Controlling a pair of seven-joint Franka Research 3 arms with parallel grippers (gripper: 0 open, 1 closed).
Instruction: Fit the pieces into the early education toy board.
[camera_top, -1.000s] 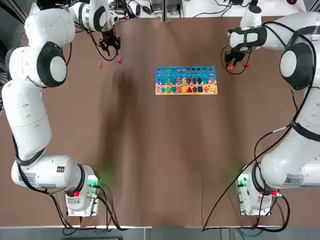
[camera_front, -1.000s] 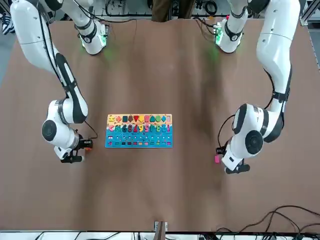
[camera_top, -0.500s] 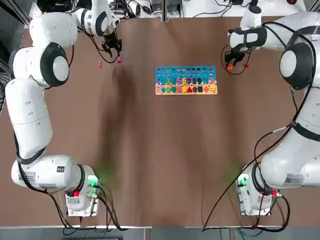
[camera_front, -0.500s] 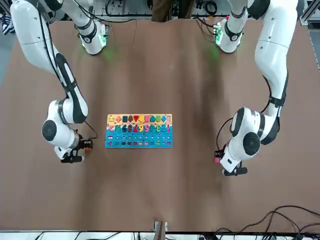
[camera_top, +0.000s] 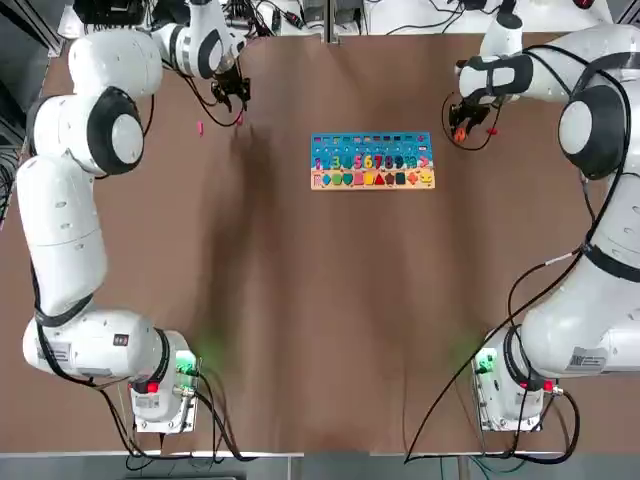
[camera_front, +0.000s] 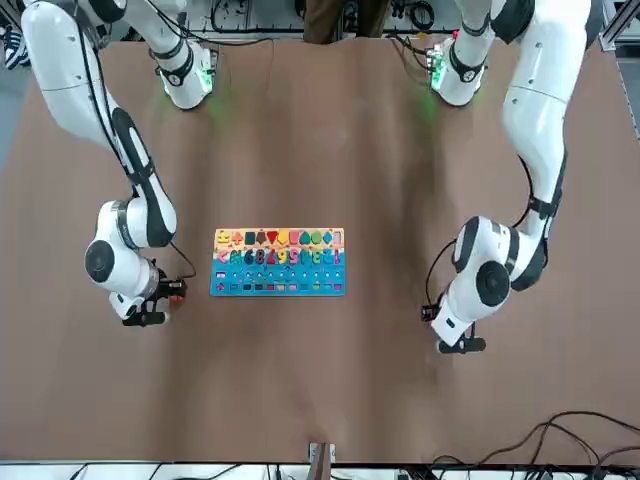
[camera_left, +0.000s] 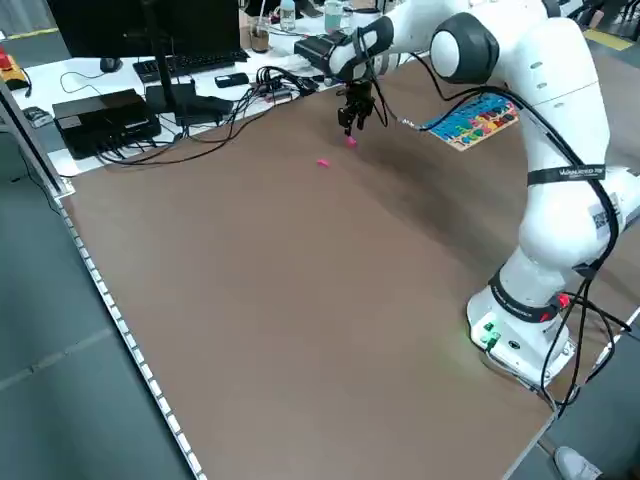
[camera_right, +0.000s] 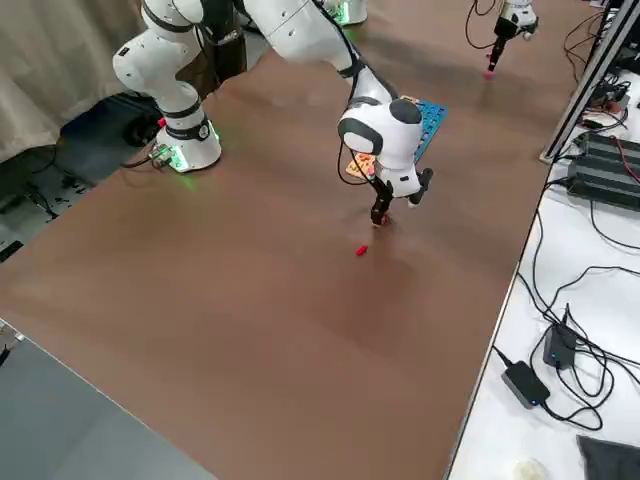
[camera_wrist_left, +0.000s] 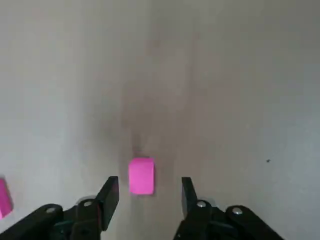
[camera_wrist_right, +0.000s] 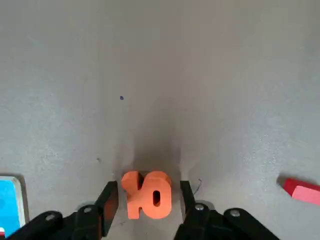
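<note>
The early education toy board (camera_top: 372, 160) lies flat at the far middle of the table, blue with numerals above a tan strip of shapes. My left gripper (camera_top: 236, 104) hangs low at the far left, open, with one pink piece (camera_wrist_left: 141, 175) on the table between its fingers (camera_wrist_left: 110, 195). The other pink piece (camera_top: 200, 128) lies a little to its left. At the far right of the board, my right gripper (camera_top: 461, 131) stands open astride the orange "10" piece (camera_wrist_right: 147, 194). The red piece (camera_wrist_right: 302, 190) rests on the table close by.
Cables, a monitor and black boxes (camera_left: 105, 115) line the bench beyond the table's far edge. More cables and power bricks (camera_right: 527, 383) lie past the far edge, on the right. Both arm bases (camera_top: 160, 385) stand at the near corners.
My left gripper has shifted slightly right and nearer, over the pink piece. The right arm and the board have not moved.
</note>
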